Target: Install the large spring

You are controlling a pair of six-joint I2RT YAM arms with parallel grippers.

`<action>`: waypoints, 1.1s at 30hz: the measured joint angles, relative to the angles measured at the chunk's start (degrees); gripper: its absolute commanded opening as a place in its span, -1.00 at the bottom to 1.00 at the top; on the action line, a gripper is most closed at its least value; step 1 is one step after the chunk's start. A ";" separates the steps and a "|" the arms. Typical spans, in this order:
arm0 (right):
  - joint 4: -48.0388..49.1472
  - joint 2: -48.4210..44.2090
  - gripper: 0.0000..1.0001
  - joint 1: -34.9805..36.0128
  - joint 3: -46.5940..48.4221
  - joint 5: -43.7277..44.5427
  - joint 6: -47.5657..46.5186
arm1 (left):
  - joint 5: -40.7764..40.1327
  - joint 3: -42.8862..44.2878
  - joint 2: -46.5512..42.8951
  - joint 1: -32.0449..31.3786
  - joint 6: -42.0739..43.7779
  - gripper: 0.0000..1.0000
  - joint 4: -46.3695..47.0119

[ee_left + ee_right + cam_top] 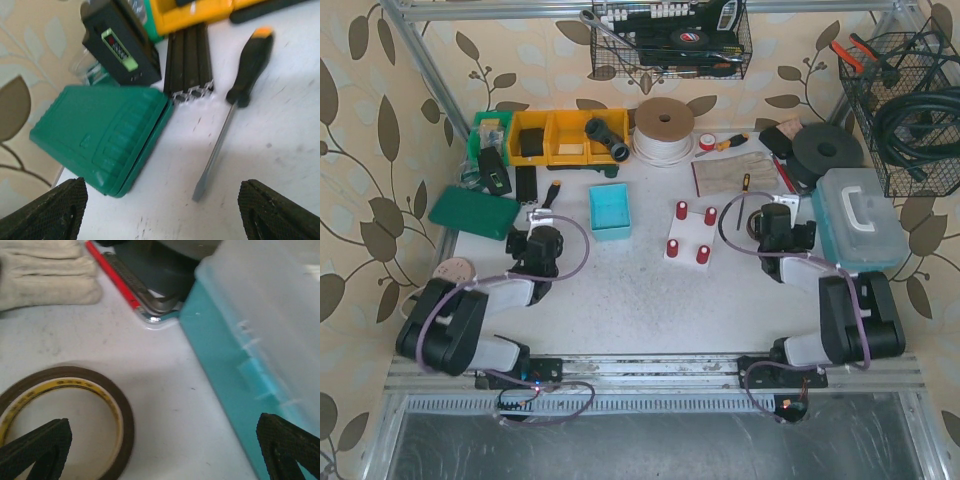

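Centre: a white flat plate (690, 232) carries four short red cylindrical posts. The large spring cannot be made out in any view.

Left: the left gripper (162, 192), its pads black and textured, stands released over bare tabletop. Ahead of it lie a ribbed green plastic case (100, 135), a flat-blade screwdriver with a black handle and orange cap (240, 85), and a black box with a green label (122, 45), whose writing is illegible.

Right: the right gripper (164, 425) is spread wide and grasps nothing. A brown tape roll (65, 410) lies flat below it, its yellow core print too blurred to read. A teal box with a translucent lid (260, 340) sits beside the roll.
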 measured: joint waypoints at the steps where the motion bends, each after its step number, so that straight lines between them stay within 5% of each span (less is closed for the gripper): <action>1: 1.77 1.73 0.98 -0.24 0.00 -1.36 -0.68 | -0.44 0.02 2.38 0.76 0.35 0.70 1.09; 6: 9.70 6.23 0.96 -2.25 -0.02 -10.51 -3.28 | 1.60 0.20 9.94 5.20 2.58 0.72 6.75; 13: 23.93 6.34 0.99 -3.52 -6.93 -21.24 -6.56 | 9.79 -0.50 9.55 15.15 -1.40 0.73 11.17; 18: 28.30 7.37 1.00 -3.56 -9.25 -22.93 -7.19 | 13.25 -3.91 11.02 15.30 -1.73 0.74 17.38; 33: 31.91 7.37 1.00 -3.56 -9.25 -23.76 -7.41 | 17.46 -1.66 11.67 17.64 -4.52 0.75 14.82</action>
